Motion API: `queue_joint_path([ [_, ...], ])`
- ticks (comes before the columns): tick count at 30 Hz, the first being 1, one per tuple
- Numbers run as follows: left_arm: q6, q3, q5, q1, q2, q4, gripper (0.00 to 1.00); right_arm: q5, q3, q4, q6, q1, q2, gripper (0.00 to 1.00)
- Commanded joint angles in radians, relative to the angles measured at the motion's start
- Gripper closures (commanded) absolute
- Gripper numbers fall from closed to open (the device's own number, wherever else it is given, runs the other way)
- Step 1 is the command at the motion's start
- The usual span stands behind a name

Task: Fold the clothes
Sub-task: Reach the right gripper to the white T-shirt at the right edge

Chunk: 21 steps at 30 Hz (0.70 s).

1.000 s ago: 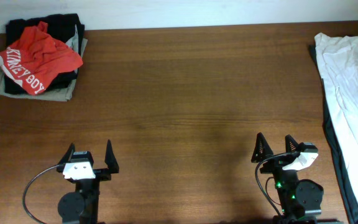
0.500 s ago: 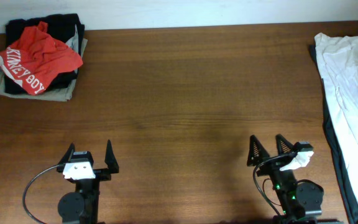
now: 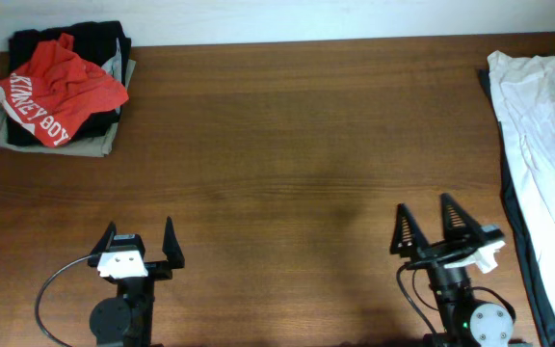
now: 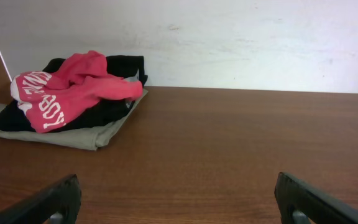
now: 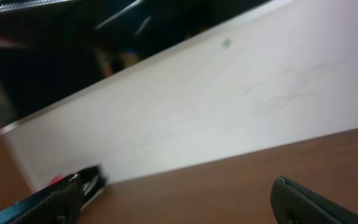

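Note:
A pile of folded clothes point(image 3: 54, 89) lies at the table's far left corner: a crumpled red shirt with white letters on black and olive garments. It also shows in the left wrist view point(image 4: 73, 99). A white garment point(image 3: 533, 145) lies stretched along the right edge on top of a dark one. My left gripper point(image 3: 140, 239) is open and empty near the front edge, its fingers point(image 4: 179, 202) wide apart. My right gripper point(image 3: 426, 225) is open and empty at the front right, tilted; its fingertips show in the right wrist view point(image 5: 179, 199).
The brown wooden table point(image 3: 287, 154) spreads between the two piles. A white wall point(image 4: 229, 37) stands behind the table's far edge. Each arm's base sits at the front edge.
My right gripper has swung and tilted, shifting slightly right and forward. The left arm and the clothes have not moved.

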Motion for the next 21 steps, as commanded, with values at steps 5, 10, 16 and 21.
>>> queue_joint_path([
  [5,0.001,-0.007,-0.010,-0.004,-0.002,-0.001,0.01,0.306,0.286,0.014,-0.265,-0.001,0.321,0.01],
  [10,0.001,-0.007,-0.010,-0.004,-0.002,-0.001,0.01,0.406,0.565,-0.037,-0.322,-0.003,0.695,0.01],
  [16,0.001,-0.007,-0.010,-0.004,-0.002,-0.001,0.01,0.536,1.028,-0.322,-0.382,-0.029,1.199,0.01],
  [21,0.001,-0.007,-0.010,-0.004,-0.002,-0.001,0.01,0.615,1.479,-0.631,-0.424,-0.151,1.641,0.01],
])
